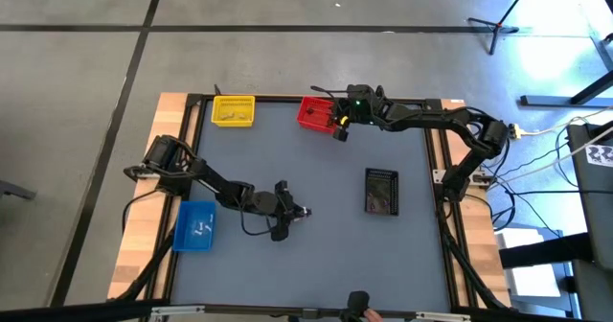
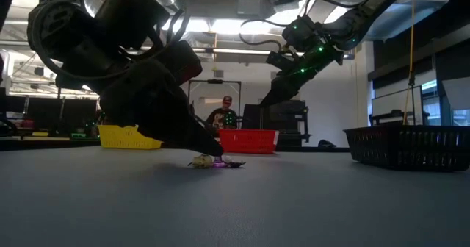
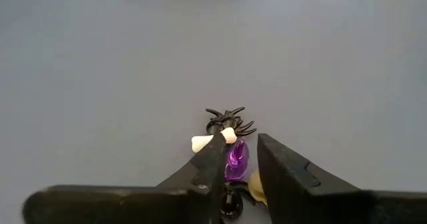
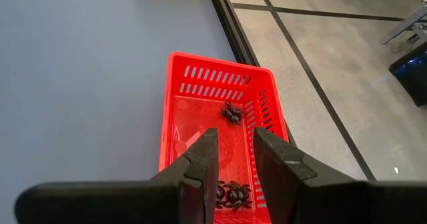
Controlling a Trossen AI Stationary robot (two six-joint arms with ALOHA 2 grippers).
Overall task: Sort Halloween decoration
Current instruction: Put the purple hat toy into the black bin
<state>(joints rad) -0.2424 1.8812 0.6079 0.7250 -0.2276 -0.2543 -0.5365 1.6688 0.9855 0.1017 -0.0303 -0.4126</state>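
Note:
A small cluster of trinkets lies mid-table: a purple one (image 3: 236, 160), a white bone (image 3: 212, 140), a black spider (image 3: 227, 121) and a pale tan piece (image 3: 255, 184). My left gripper (image 3: 239, 141) (image 1: 303, 211) is down at the table top, open, with its fingers on either side of the purple trinket. My right gripper (image 4: 235, 132) (image 1: 337, 130) hovers open above the red bin (image 4: 213, 84), which holds several black spiders (image 4: 231, 111). Nothing shows between its fingers. My left gripper comes slanting down from the table's left, with the purple trinket (image 3: 235, 165) in the gap between its fingers. The trinket lies on the table. I cannot tell whether either finger touches it.
The yellow bin (image 1: 233, 110) and the red bin (image 1: 311, 113) sit along the far edge. A blue bin (image 1: 194, 224) is at the left edge beside the left arm, and a black bin (image 1: 381, 190) is right of centre. A person shows in the room beyond the table (image 2: 224, 113).

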